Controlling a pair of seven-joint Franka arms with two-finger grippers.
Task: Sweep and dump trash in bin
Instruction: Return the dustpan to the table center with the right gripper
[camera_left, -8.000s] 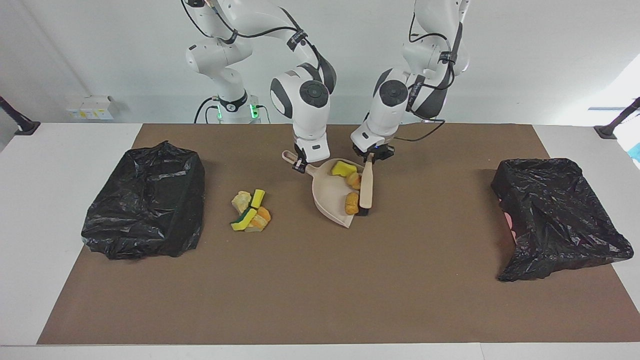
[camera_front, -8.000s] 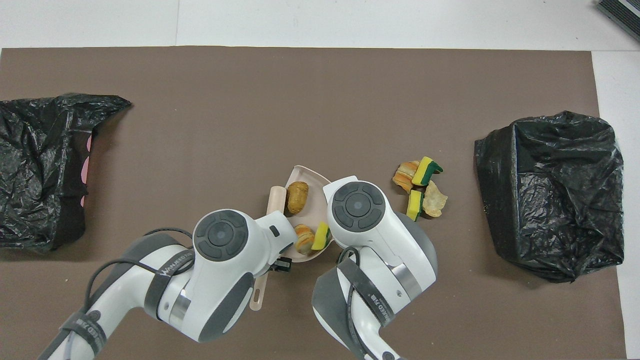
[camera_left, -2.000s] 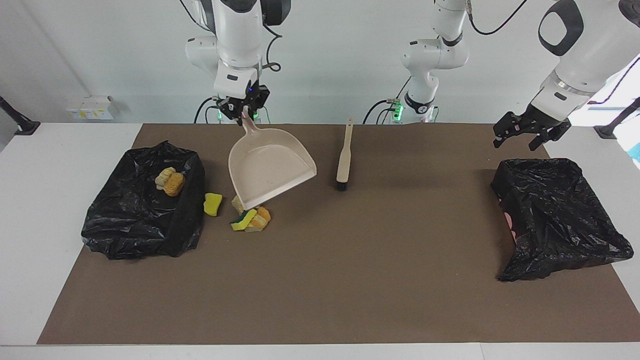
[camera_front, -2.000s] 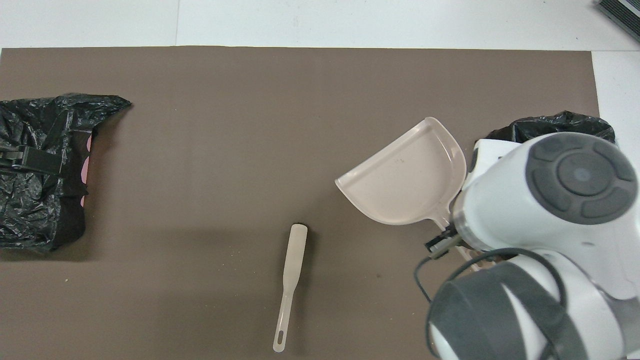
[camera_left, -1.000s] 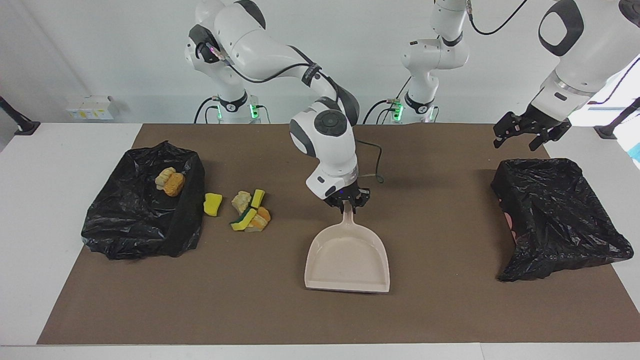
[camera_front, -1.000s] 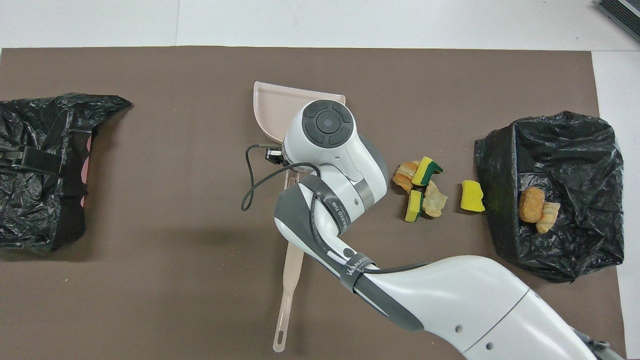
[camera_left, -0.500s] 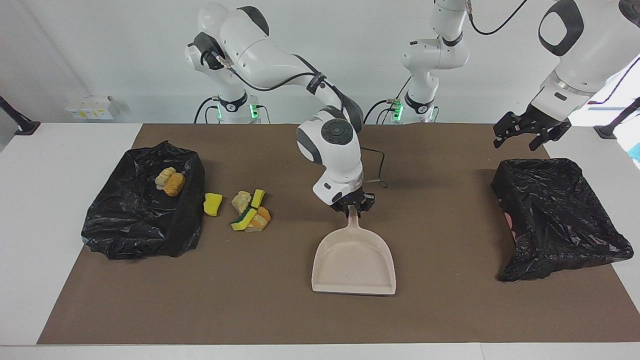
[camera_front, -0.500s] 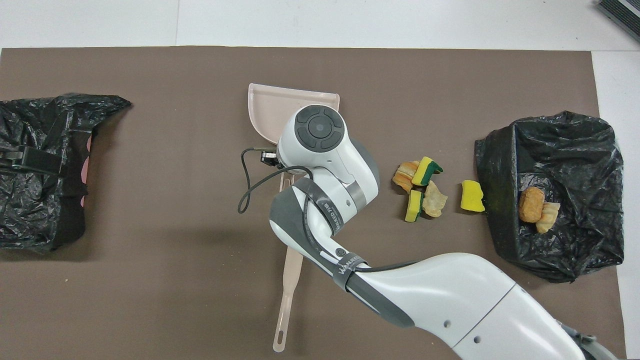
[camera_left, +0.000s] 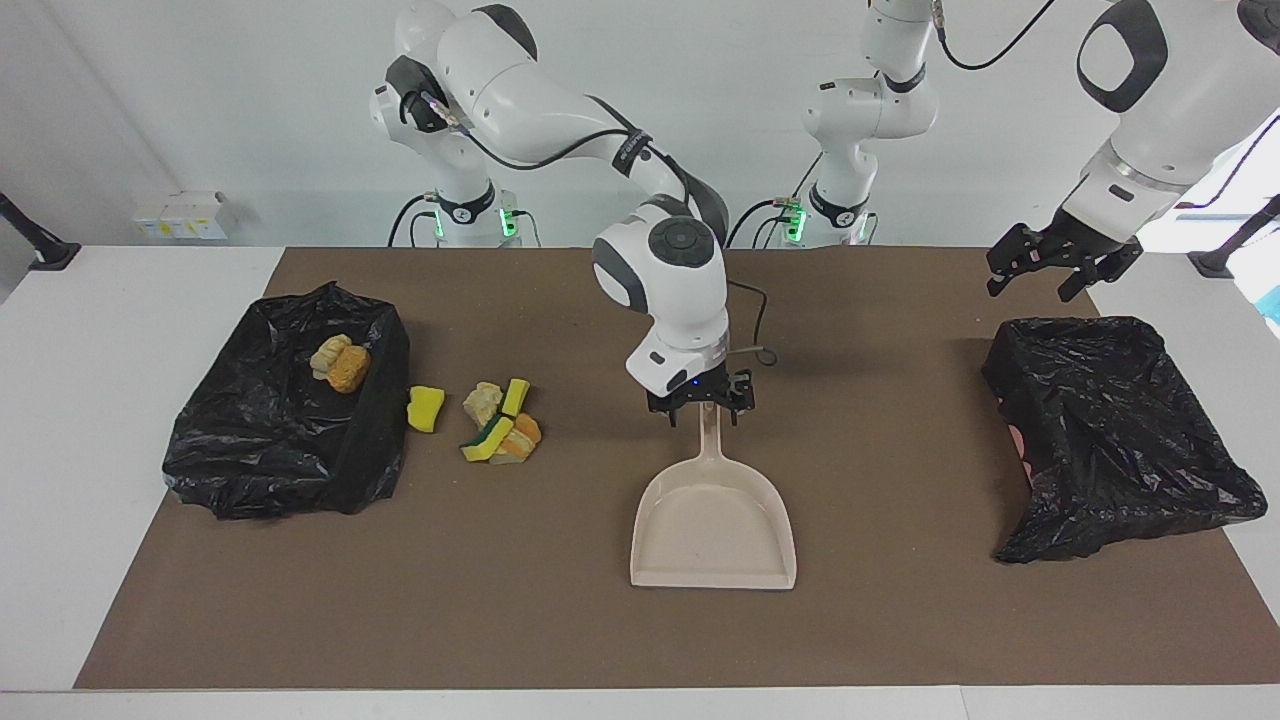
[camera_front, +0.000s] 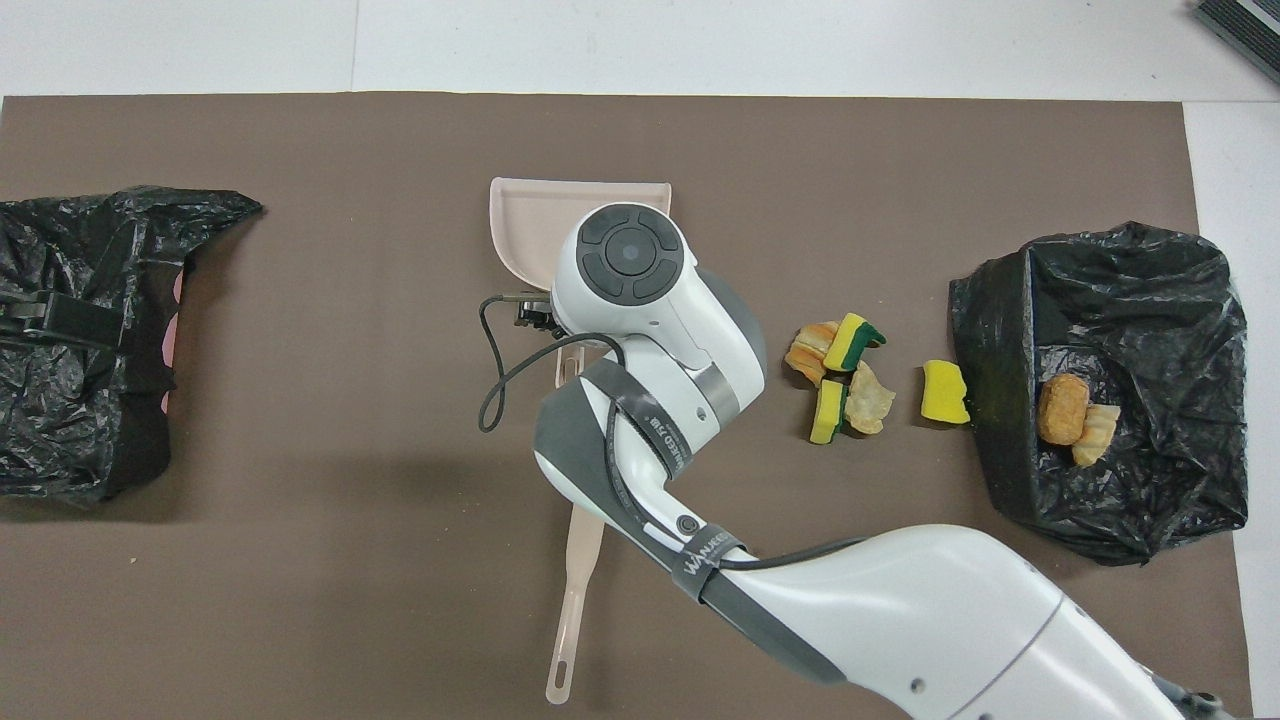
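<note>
the trash (camera_left: 500, 424) is a small heap of torn sponge and foam bits lying on the tabletop (camera_left: 560, 640), just beside the black bin (camera_left: 285, 420) at the right arm's end. one yellow bit (camera_left: 425, 408) lies between the heap and the bin, almost touching the bin's wall. two more bits (camera_left: 340, 364) are already inside the bin. the bits look very light, soft and squashy, so they could be rolled or flicked away if pushed too fast. they are best not pinched one by one; they are better swept into the dustpan (camera_left: 714, 525), which is lying flat on the tabletop, well apart from the bin. the dustpan looks stiff and light, and its thin handle is the place to be held. the right gripper (camera_left: 699, 402) is over that handle with its jaws spread wide, and nothing is gripped. the brush (camera_front: 577, 585) is lying nearer the robots than the dustpan, and is partly hidden by the arm. the left gripper (camera_left: 1052, 262) is waiting, jaws spread wide, over the other black bin (camera_left: 1110, 430).
</note>
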